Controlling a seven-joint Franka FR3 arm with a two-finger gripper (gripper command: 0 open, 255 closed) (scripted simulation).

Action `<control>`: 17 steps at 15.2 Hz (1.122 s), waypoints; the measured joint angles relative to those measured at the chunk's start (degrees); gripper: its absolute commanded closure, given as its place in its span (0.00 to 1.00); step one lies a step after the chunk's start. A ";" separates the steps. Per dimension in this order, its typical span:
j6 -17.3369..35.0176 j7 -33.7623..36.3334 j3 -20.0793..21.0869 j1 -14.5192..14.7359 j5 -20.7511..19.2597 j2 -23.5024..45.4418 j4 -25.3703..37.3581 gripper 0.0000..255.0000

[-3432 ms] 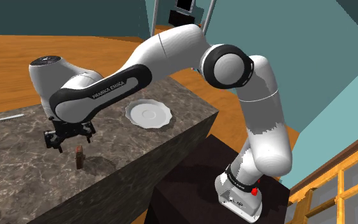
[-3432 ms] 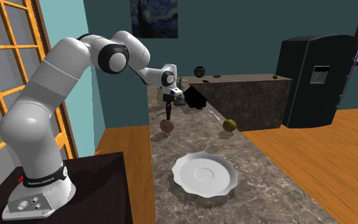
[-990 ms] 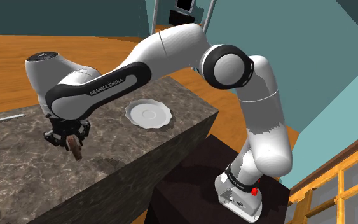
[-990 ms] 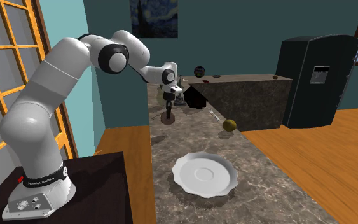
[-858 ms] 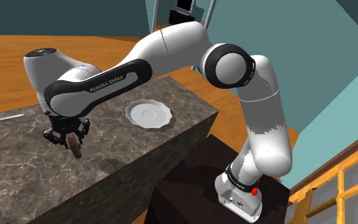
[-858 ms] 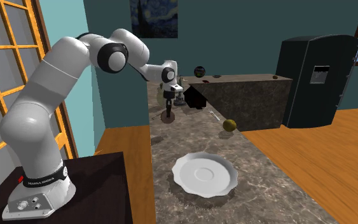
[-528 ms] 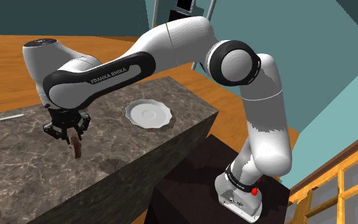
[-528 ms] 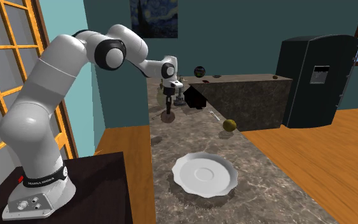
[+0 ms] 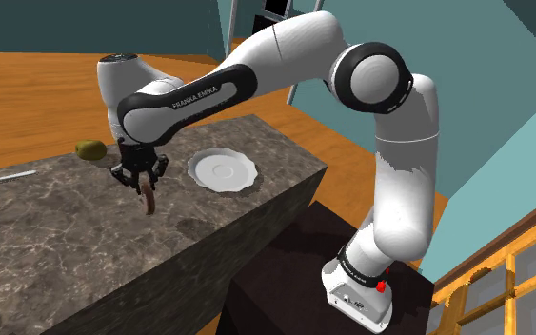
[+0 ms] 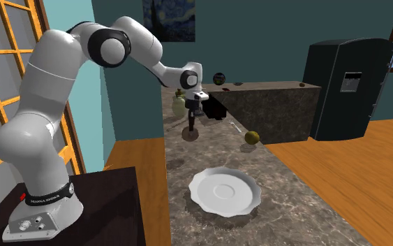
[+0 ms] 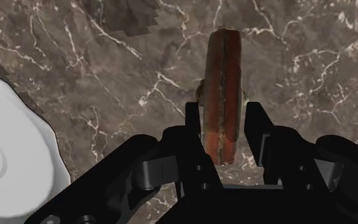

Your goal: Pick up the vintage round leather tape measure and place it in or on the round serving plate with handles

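With the claw point(image 11: 225, 116) pinching the brown round tape measure point(image 11: 224, 67) edge-on, carry it over the white scalloped plate point(image 11: 9, 146) beside the claw and lower close before releasing.

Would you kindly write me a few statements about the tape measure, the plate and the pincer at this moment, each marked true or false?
1. The pincer is shut on the tape measure. True.
2. The tape measure lies on the plate. False: it hangs in the pincer above the stone counter, off to one side of the bare plate.
3. The tape measure is held on edge, its rim towards the wrist camera. True.
4. The plate is dark brown. False: it is white.
5. A small round greenish thing lies on the counter. True.
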 measured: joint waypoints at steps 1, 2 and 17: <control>0.07 -1.40 -0.22 -1.20 0.24 -0.57 -0.55 1.00; 0.71 -2.46 -0.35 -2.29 0.50 -1.48 -2.01 1.00; 3.42 -21.39 -4.53 -17.04 3.12 -7.92 -9.74 1.00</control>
